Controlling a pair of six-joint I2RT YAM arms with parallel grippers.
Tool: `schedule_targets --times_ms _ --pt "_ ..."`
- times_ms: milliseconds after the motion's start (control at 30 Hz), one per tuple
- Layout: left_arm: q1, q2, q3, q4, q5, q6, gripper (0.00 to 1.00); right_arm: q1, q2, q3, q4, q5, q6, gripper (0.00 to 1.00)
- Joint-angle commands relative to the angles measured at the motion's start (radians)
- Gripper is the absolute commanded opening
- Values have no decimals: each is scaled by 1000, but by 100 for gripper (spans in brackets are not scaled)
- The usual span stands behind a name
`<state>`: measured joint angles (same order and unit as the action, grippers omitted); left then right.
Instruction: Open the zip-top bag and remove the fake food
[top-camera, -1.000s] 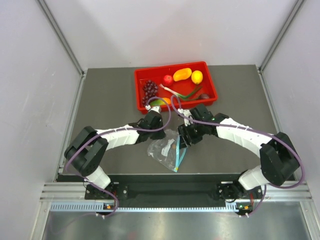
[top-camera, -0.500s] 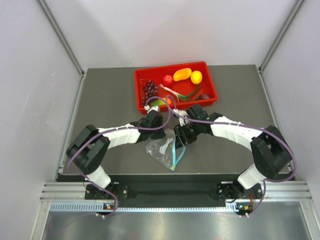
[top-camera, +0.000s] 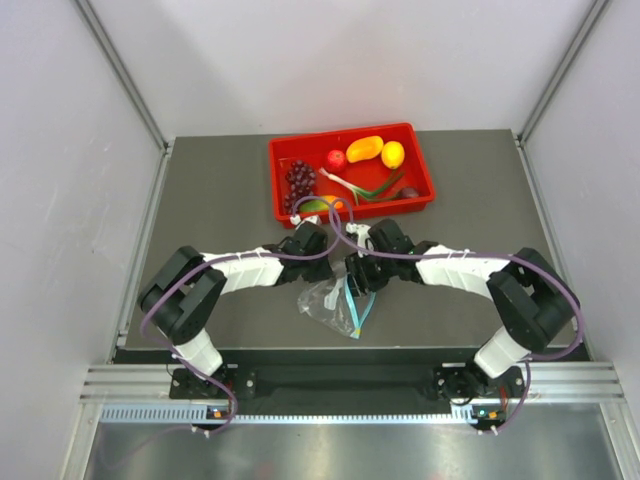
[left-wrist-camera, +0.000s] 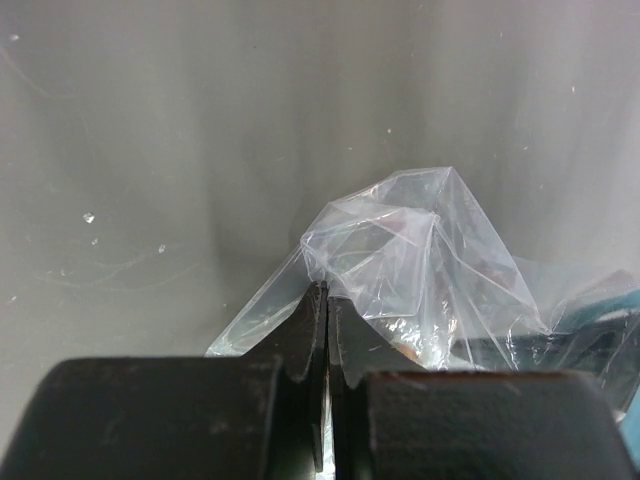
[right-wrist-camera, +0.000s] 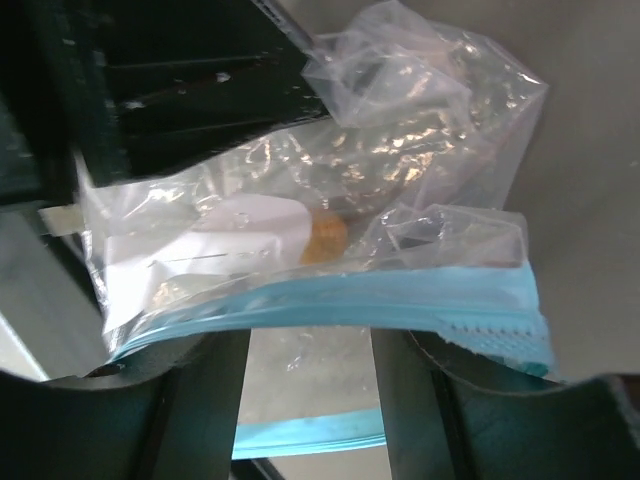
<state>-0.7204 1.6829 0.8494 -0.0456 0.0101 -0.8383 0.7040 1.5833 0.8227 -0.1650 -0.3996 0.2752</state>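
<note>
Grey tabletop between pale walls carries a red tray at its far side, with the lemon, the mango-shaped fruit and the maroon piece lying in it. The zip-top bag sits near the front edge between the two arms. It is clear and crumpled, its teal zip strip runs along one edge, and a white label and a small orange-brown piece show through the film. Since a second ago the right arm's elbow has swung inward and its wrist has closed in on the left one. Both arms reach low toward the centre. The left gripper is clenched on a fold of the bag. The right gripper has its fingers parted, and the zip strip lies across them.
</note>
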Motion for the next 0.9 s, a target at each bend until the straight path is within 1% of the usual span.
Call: schedule_targets --times_ms 0,33,233,400,500,667,867 --pt "3 12 25 36 27 -10 0 28 0 -8 102 73 10 50" --pt "3 14 27 62 28 -10 0 28 1 -10 105 74 9 50" --pt "3 15 30 69 42 -7 0 48 -5 -22 150 102 5 50" --pt "4 15 33 66 41 -5 0 74 35 13 102 149 -21 47" --pt "6 12 31 64 41 -5 0 87 32 12 81 183 -33 46" --pt "6 8 30 67 41 -7 0 92 35 -10 117 217 -30 46" --pt "6 -9 16 67 39 -8 0 107 73 19 111 248 -45 45"
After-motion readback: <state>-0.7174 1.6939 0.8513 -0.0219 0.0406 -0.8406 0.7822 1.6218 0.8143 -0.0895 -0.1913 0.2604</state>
